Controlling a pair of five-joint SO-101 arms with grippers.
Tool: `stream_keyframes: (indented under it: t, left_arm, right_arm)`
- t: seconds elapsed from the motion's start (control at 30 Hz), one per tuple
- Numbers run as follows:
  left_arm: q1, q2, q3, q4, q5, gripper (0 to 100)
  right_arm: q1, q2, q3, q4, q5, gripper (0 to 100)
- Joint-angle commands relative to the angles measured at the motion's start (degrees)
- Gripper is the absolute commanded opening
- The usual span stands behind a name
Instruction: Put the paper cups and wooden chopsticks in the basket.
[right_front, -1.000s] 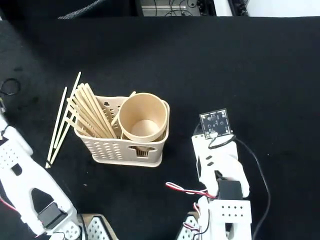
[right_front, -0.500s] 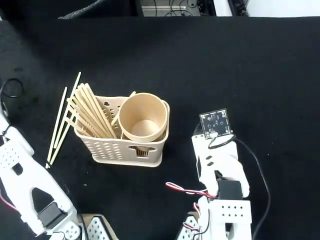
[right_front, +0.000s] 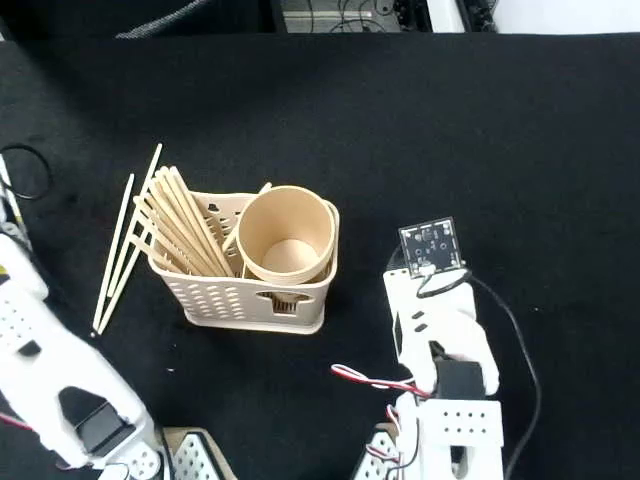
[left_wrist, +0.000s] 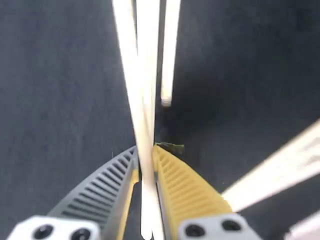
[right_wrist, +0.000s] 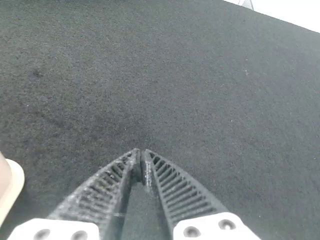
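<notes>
Paper cup (right_front: 287, 235) sitting inside basket (right_front: 245, 295), filling its 3 o'clock side. Chopstick bundle (right_front: 180, 220) leaning in its 9 o'clock side. Loose chopsticks (right_front: 120, 250) lying on black cloth (right_front: 450, 130) just beside basket, at its 9 o'clock. Left gripper (left_wrist: 146, 165) pinching loose chopsticks. Right gripper (right_wrist: 140, 162) pressed together, holding nothing, hanging over cloth. Judging task mostly done, with loose chopsticks left to go in.
</notes>
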Motion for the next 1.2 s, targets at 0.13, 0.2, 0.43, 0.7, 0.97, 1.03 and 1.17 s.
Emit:
stream_keyframes:
  t: [0.13,0.2,0.43,0.7,0.97,1.03,1.17]
  left_arm:
    - [0.75,-30.07,21.05,-0.09,-2.73,3]
    - [0.75,-35.96,26.07,-0.79,-3.69,3]
    - [0.84,-58.55,48.48,-12.31,-3.69,3]
    - [9.89,-90.2,72.13,-26.55,-4.13,3]
    - [22.46,-121.14,74.07,-28.22,6.42,3]
    - [24.48,-128.09,74.51,-32.09,11.78,3]
    - [30.73,-137.14,77.05,-42.2,16.62,3]
  right_arm:
    - [-0.18,-0.57,-1.01,-0.18,0.44,1.4]
    - [-0.18,-0.57,-1.01,-0.18,0.44,1.4]
    - [-0.18,-0.57,-1.01,-0.18,0.44,1.4]
    - [-0.18,-0.57,-1.01,-0.18,0.44,1.4]
    - [-0.18,-0.57,-0.92,-0.18,0.44,1.4]
    - [-0.18,-0.57,-0.92,-0.18,0.44,1.4]
    - [-0.18,-0.57,-1.01,-0.18,0.44,1.4]
